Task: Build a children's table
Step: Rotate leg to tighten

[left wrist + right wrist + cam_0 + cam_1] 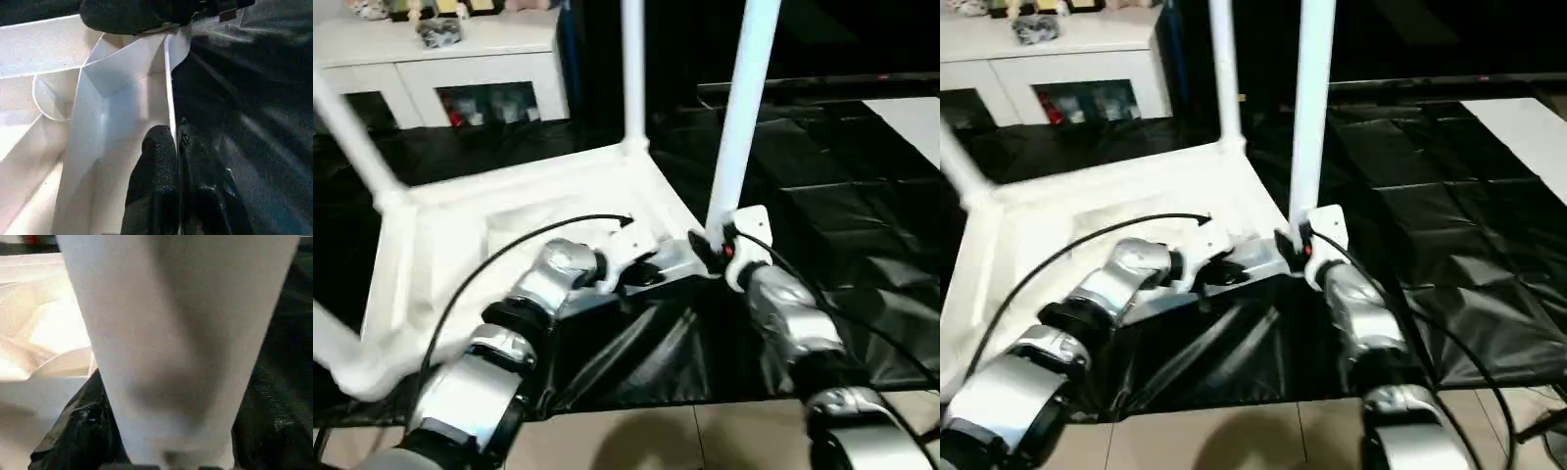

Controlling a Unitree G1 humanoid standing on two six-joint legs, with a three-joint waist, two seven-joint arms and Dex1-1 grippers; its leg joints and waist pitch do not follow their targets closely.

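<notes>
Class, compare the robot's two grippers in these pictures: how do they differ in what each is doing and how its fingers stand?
1. The left gripper is shut, its fingers pressed together; the right gripper stands partly open around a thick tube.
2. The left gripper sits on the thin rim of the upturned tabletop; the right gripper is at the bottom of an upright white leg.
3. The left forearm reaches in slantwise from the side; the right comes more straight forward.

Both work at the tabletop's near corner.

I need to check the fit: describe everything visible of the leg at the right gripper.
The leg is a long, smooth white tube, plastic by its look, standing nearly upright and tilted slightly. Its foot sits at the upturned tabletop's near corner. The right gripper closes around its base, above black sheeting.
</notes>
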